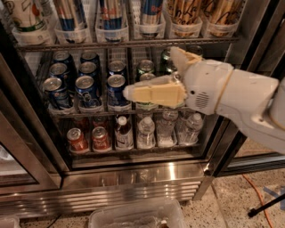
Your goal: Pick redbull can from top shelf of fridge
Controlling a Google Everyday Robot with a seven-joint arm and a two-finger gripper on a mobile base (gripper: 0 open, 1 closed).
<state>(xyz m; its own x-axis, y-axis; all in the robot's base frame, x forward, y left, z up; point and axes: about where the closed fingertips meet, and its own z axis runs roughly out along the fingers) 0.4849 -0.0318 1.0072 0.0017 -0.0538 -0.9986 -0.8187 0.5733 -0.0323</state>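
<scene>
The fridge [133, 178] stands open in front of me. Its top shelf [133, 44] is a wire rack with clear lane trays. Tall slim blue-and-silver redbull cans stand in three of the trays: one at the left [71, 15], one in the middle [111, 12] and one to the right [151, 10]. Their tops are cut off by the frame. My gripper [150, 71] reaches in from the right on a white arm. It is below the top shelf, in front of the green cans of the middle shelf. Its cream fingers [153, 93] are spread apart and hold nothing.
Short dark-blue cans [87, 87] and green cans [144, 67] fill the middle rack. Red cans [78, 139] and bottles [147, 131] stand on the bottom rack. Brown-patterned cans [185, 11] sit in the top right trays. A clear plastic bin [133, 216] lies on the floor, with an orange cable [260, 191] at the right.
</scene>
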